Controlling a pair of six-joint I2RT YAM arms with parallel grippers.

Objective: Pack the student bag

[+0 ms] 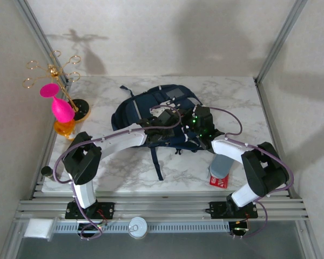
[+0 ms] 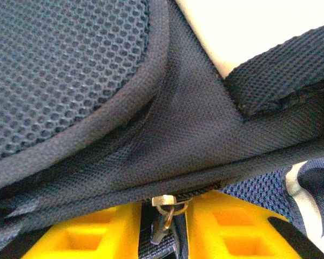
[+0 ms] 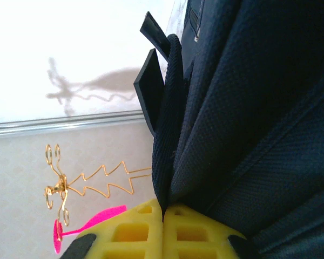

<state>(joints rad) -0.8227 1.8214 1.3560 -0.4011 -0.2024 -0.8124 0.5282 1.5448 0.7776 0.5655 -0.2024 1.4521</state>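
We're over the marble table [image 1: 243, 102], and the backpack [image 1: 137, 105] lies flat in the middle of it, toward the far side. One dark strap [image 1: 157, 163] trails toward the arms. Both arms reach in and meet over the bag's middle.

From above, the left gripper [image 1: 161, 120] is down on the fabric, with the right gripper [image 1: 197, 125] just beside it.

On the left wrist camera we see the left gripper [image 2: 163, 217] right up against the backpack [image 2: 70, 70], all mesh padding and woven navy cloth. Its yellow fingers [image 2: 97, 233] stand a narrow way apart, and the metal zipper pull [image 2: 163, 200] sits right in the gap between them. We cannot tell whether they are pinching it or only flanking it.

On the right wrist camera, the right gripper [image 3: 163, 217] has its yellow pads [image 3: 194, 234] pressed together, fully closed. A fold of the backpack [image 3: 259, 108] comes down to meet the tips. We can't say whether any cloth is caught in there.

Off at the table's left edge there is a gold wire stand [image 1: 53, 70] with a pink object [image 1: 59, 108] hanging beside it. At the near right, beside the right arm, a grey oblong object lies flat with a small red box [image 1: 218, 181] touching its end, well apart from the bag.
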